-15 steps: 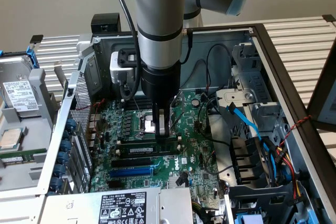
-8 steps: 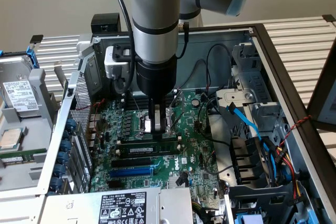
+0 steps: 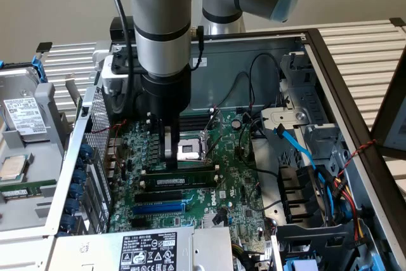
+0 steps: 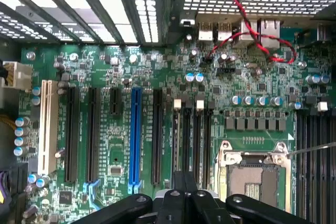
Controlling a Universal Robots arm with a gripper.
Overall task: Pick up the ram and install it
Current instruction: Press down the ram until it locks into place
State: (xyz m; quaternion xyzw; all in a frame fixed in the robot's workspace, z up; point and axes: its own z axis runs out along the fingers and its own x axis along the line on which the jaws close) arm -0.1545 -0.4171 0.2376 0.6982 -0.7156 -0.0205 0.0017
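The ram [image 3: 181,181], a thin green stick with a white label and black chips, stands on edge in a long black memory slot on the motherboard [image 3: 238,188], just in front of the CPU socket. My gripper [image 3: 170,155] hangs straight down inside the open computer case, just above and behind the ram. Its fingers are shut together with nothing between them. In the wrist view the shut gripper [image 4: 184,181] is over the group of black memory slots [image 4: 191,135] with white latches, beside the CPU socket.
The empty CPU socket [image 3: 189,152] [image 4: 253,178] lies next to the fingers. A blue slot [image 3: 158,208] [image 4: 135,135] and black expansion slots sit nearer the power supply [image 3: 152,249]. Blue cables [image 3: 298,147] and drive bays crowd the exterior view's right. A red-black wire [image 4: 247,32] runs by the rear ports.
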